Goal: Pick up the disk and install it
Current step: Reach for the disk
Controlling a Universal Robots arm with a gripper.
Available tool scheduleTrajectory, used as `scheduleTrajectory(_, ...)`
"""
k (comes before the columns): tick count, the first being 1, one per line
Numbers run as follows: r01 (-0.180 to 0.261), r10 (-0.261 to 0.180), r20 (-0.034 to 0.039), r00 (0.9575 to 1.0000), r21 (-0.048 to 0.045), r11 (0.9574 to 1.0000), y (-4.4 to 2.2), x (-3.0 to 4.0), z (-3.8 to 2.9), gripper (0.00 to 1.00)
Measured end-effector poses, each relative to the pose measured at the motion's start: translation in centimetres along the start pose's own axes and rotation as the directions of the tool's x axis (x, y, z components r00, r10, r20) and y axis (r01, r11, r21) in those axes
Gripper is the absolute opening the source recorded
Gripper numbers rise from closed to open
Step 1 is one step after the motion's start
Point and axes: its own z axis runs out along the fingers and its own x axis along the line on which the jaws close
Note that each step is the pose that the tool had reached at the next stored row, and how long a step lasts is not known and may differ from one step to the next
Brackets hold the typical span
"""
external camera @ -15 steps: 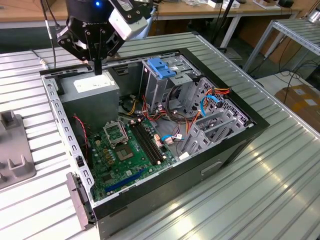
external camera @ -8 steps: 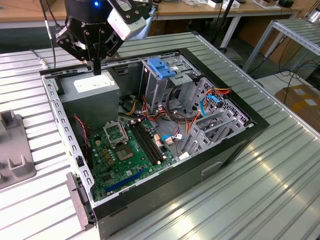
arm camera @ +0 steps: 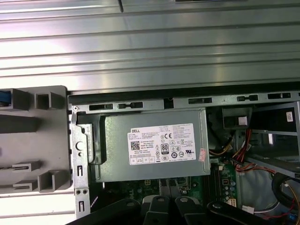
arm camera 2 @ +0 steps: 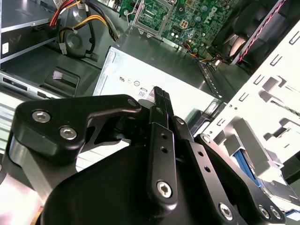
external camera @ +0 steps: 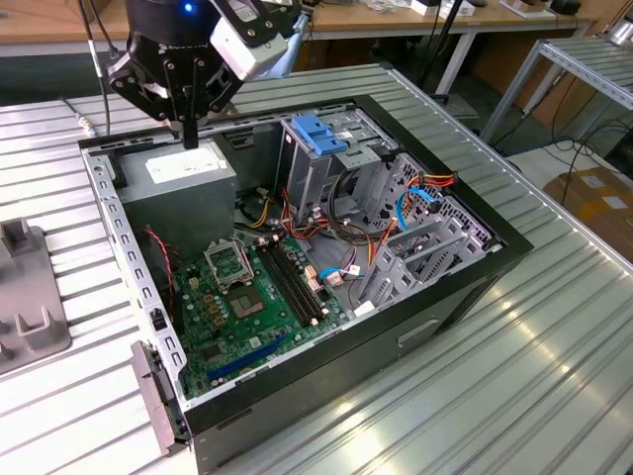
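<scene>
The disk (arm camera: 3, 96) shows as a small piece of bright blue at the edge of the first wrist view. It sits in a grey holder (arm camera: 42, 140) on the desk (arm camera: 150, 47), outside the computer case (external camera: 435, 317) and on the far side of its perforated end wall (arm camera: 79, 154). Too little of it is in sight to tell more than its colour.

The gripper (external camera: 188, 137) is apart from it, hanging over the silver power supply (external camera: 183, 176) in the case's corner, at the exterior view's left. Its jaws are closed, finger against finger, with nothing between them. In the second wrist view the gripper (arm camera 2: 159, 93) points down at the power supply's labelled top.

Further inside the case lies the green motherboard (external camera: 237, 297). A blue bracket (external camera: 321, 134) with forked tabs tops the drive cage (external camera: 326, 183).
</scene>
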Motion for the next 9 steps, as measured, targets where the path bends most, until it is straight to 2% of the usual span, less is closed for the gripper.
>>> scheduleTrajectory(9,0.0,0.0,0.0,1.0,0.0,1.0,-0.02,0.21,-0.01,0.1)
